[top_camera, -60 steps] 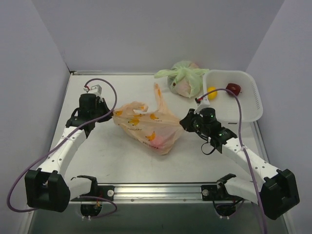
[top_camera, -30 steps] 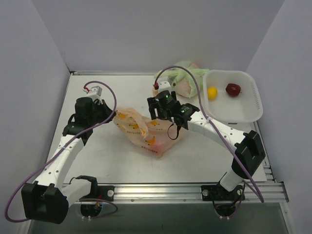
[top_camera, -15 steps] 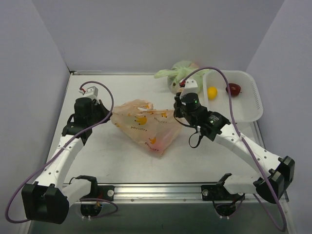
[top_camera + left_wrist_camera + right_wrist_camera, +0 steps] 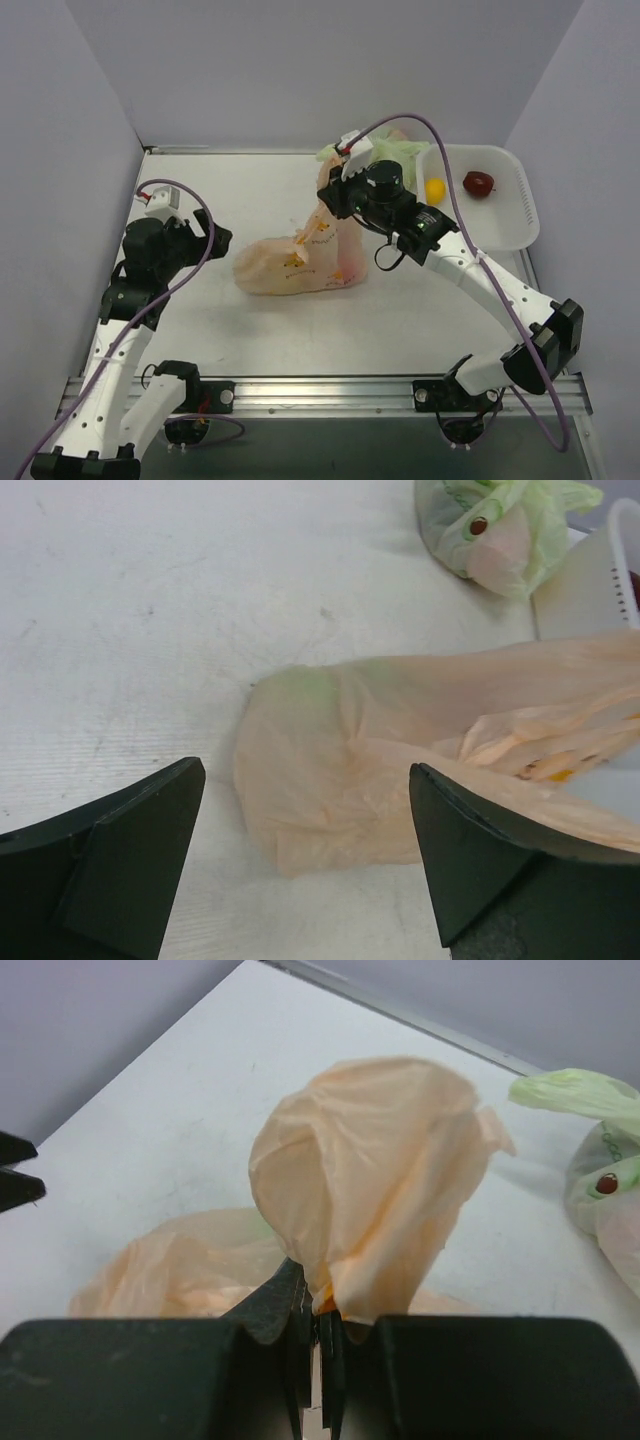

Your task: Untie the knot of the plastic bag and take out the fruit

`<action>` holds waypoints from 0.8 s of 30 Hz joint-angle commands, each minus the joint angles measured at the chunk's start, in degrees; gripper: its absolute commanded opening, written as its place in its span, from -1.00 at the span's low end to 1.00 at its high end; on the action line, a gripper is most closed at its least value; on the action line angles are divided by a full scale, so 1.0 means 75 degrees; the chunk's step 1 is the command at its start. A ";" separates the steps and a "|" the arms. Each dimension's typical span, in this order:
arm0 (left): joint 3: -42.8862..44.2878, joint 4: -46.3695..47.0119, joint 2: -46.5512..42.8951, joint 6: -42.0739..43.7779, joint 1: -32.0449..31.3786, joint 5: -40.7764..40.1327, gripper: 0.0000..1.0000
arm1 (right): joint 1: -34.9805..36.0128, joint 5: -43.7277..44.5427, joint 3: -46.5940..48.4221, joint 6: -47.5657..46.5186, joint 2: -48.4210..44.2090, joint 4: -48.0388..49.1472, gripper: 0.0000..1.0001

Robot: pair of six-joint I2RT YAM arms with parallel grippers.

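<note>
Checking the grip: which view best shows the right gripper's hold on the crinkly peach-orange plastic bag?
Right wrist: the right gripper is shut on a raised fold of the peach-orange plastic bag, close up. Top external shows the bag lifted but the pinch hidden. Left wrist shows only the bag's lower body.

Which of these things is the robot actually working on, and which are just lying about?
Job in hand:
peach-orange plastic bag
right hand, pinched shut on its lifted film
left hand, open, apart from the bag
probably the white basket, holding a yellow fruit and a red fruit

Lying about:
pale green knotted bag, untouched at the back
</note>
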 commanded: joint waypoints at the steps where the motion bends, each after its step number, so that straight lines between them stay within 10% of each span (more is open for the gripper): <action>1: 0.0639 -0.0398 -0.0247 0.0353 -0.0007 0.1179 0.91 | 0.0042 -0.0870 -0.0779 -0.0491 -0.0263 0.0723 -1.00; 7: 0.1202 -0.0574 0.0008 0.0482 -0.1094 0.1418 0.95 | 0.0077 -0.0343 -0.2479 -0.0410 -0.0896 0.0922 -1.00; 13: 0.1800 -0.0574 0.1331 0.0283 -0.3961 -0.1063 0.95 | 0.0253 0.0383 -0.3392 -0.0492 -0.1446 0.0981 -1.00; 24: 0.2292 -0.0012 0.4005 -0.0912 -0.5749 -0.4160 0.95 | 0.0300 0.2224 -0.5222 0.0574 -0.2794 0.1555 -1.00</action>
